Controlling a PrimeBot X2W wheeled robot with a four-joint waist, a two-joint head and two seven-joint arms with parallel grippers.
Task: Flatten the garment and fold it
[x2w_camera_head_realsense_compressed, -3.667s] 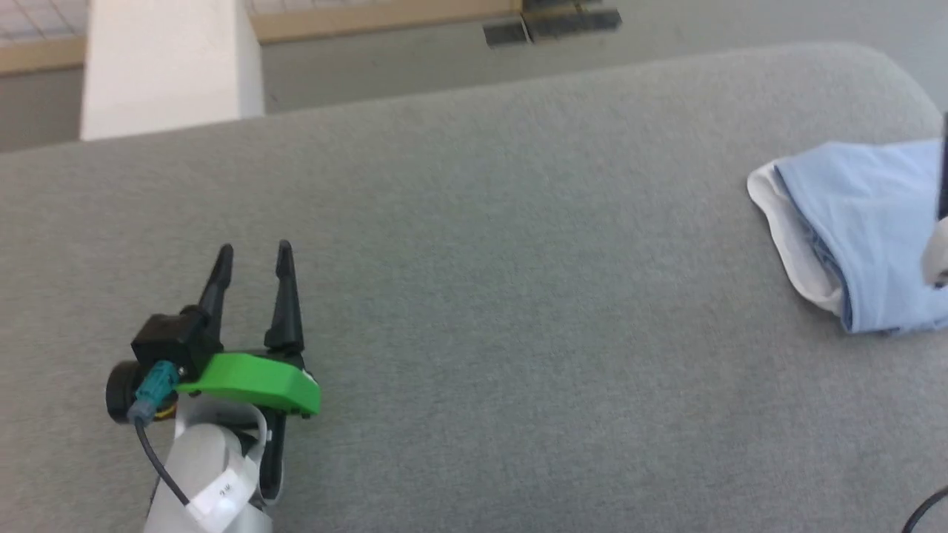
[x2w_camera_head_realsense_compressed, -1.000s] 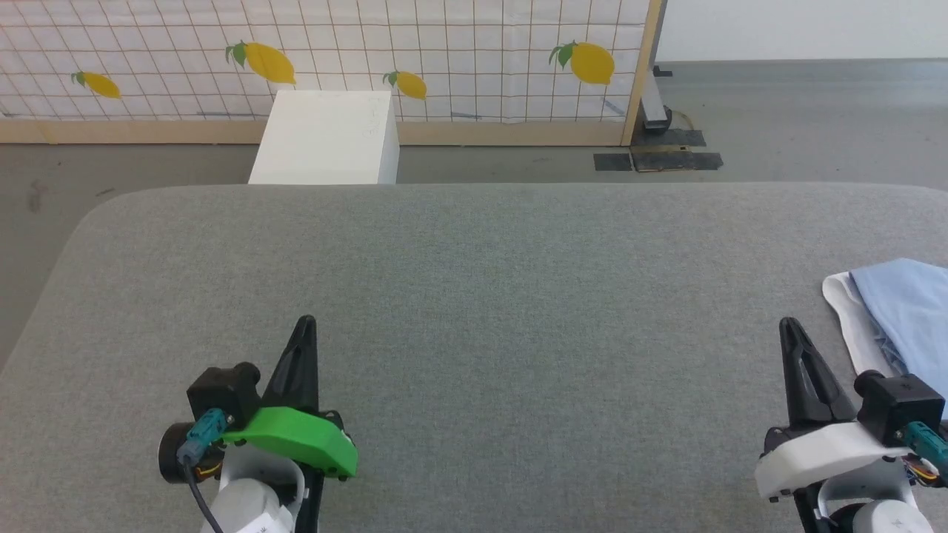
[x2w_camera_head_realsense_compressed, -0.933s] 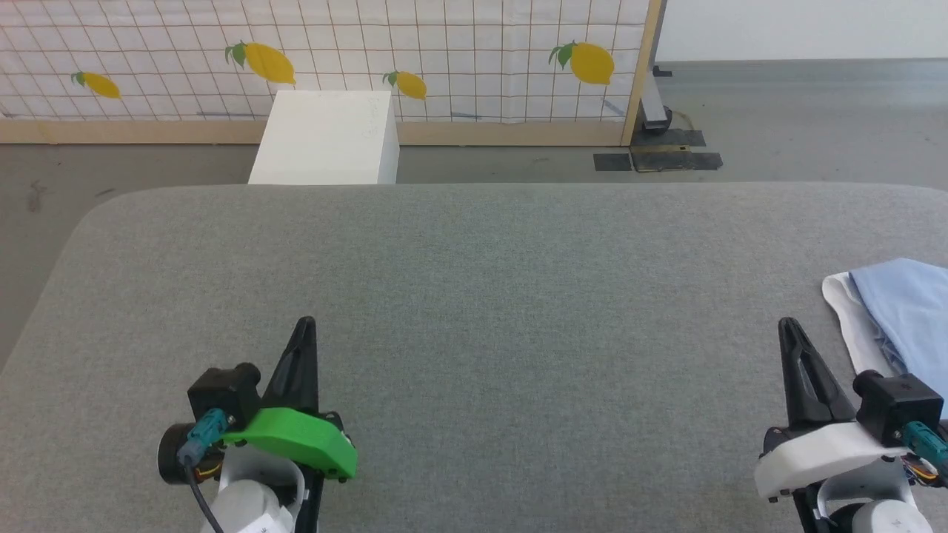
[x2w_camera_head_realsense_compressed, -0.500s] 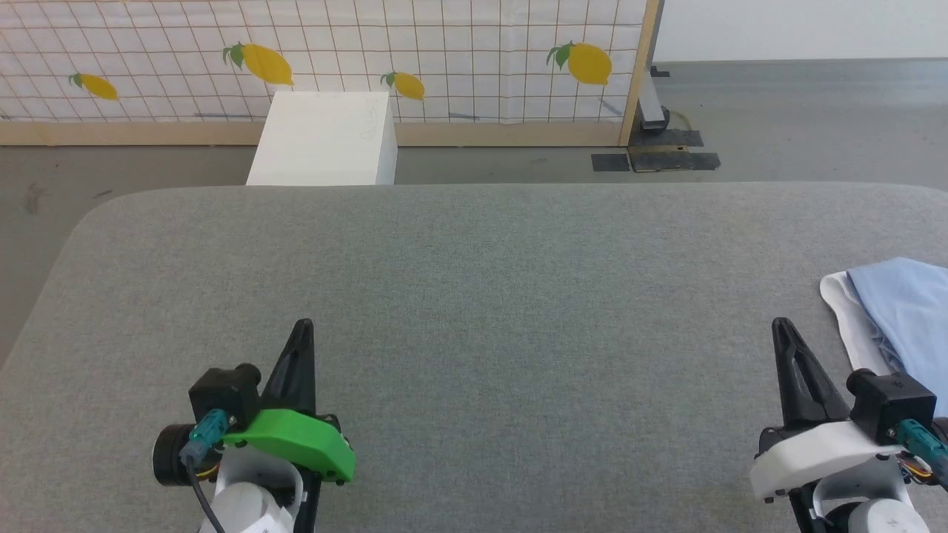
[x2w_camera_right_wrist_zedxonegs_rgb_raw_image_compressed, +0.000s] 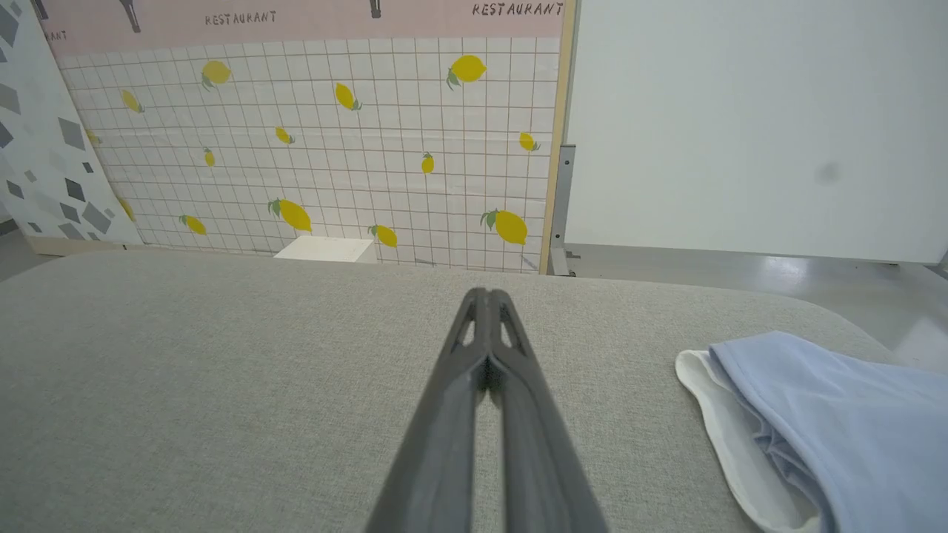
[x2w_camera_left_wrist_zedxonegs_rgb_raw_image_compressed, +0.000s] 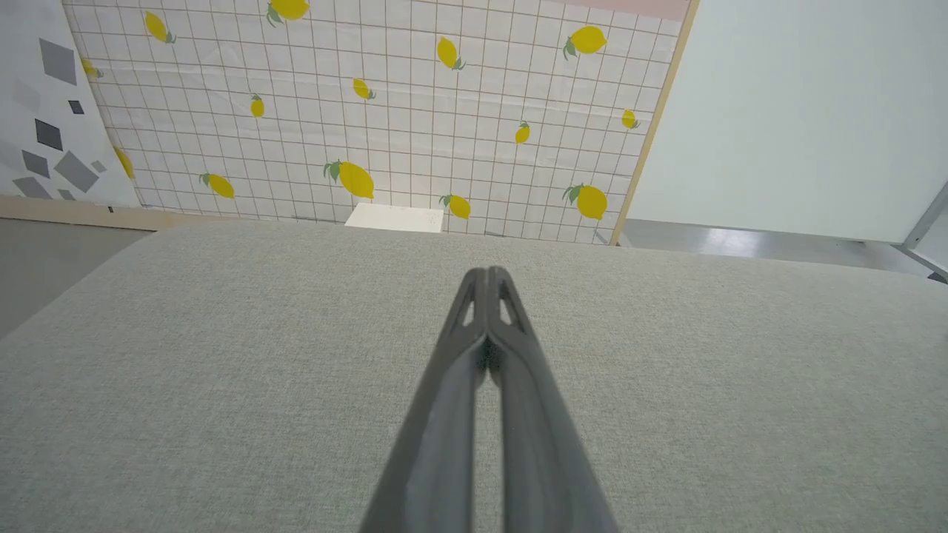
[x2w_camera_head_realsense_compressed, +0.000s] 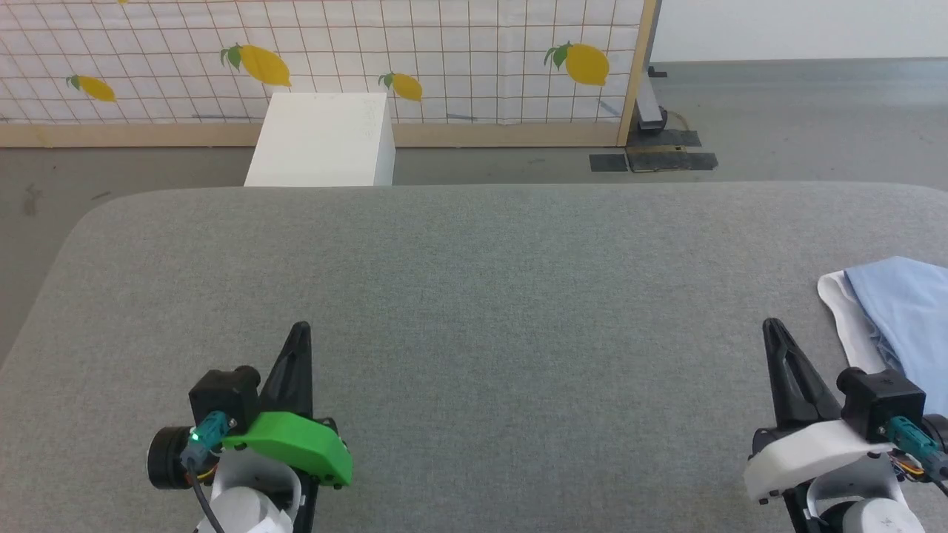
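Grey padded surface [x2w_camera_head_realsense_compressed: 474, 281]: left gripper [x2w_camera_head_realsense_compressed: 299, 333] and right gripper [x2w_camera_head_realsense_compressed: 772, 329] point forward, fingers [x2w_camera_left_wrist_zedxonegs_rgb_raw_image_compressed: 437, 429] together, empty, garment [x2w_camera_head_realsense_compressed: 900, 303] rightward.

A grey fabric desk [x2w_camera_head_realsense_compressed: 481, 296] with rounded corners spans the foreground. Beyond its far edge a white box [x2w_camera_head_realsense_compressed: 320, 141] stands on the grey floor [x2w_camera_head_realsense_compressed: 800, 118], before a grid wall [x2w_camera_head_realsense_compressed: 459, 52] printed with lemons. A wooden post [x2w_camera_head_realsense_compressed: 633, 74] ends that wall; dark patches [x2w_camera_head_realsense_compressed: 652, 161] lie near its foot

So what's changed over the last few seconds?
The left gripper has shut; it was open. The right gripper, then up at the garment, now rests shut beside it, apart. The head camera swung too. The garment stays folded over at the grey table's right end, unheld.
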